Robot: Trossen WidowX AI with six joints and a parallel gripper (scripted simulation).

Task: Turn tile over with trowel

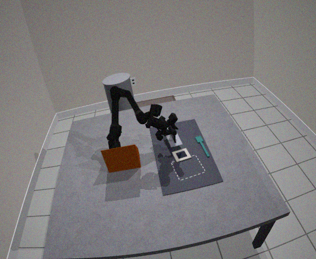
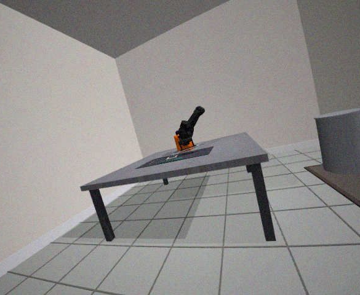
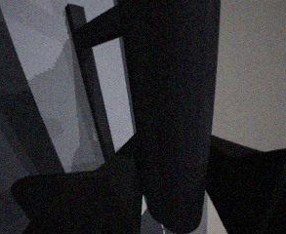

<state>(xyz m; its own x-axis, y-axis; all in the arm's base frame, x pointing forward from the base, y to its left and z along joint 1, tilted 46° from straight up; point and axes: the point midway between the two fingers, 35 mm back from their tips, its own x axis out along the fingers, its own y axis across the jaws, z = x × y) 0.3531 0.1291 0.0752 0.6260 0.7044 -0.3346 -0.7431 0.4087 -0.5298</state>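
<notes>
My gripper (image 1: 169, 133) (image 2: 187, 147) is shut on the trowel. The trowel's dark round handle (image 3: 174, 107) fills the middle of the wrist view, between the fingers. The trowel's pale blade (image 1: 177, 140) shows past the fingers, above the back part of the mat; how high is hard to tell. The tile (image 1: 175, 155) lies flat on the mat (image 1: 208, 178), a white border around a dark square facing up. It is in front of the blade, at the back edge of the dashed outline (image 1: 192, 176), mostly outside it. The fingertips are partly hidden in the dark.
A teal spatula-like tool (image 1: 203, 147) lies on the mat's right side. An orange block (image 1: 121, 158) (image 2: 176, 142) stands left of the mat, in front of the arm's base. A grey cylinder (image 1: 117, 86) (image 2: 343, 142) stands on the floor beyond the table (image 1: 166, 223) (image 2: 237, 145).
</notes>
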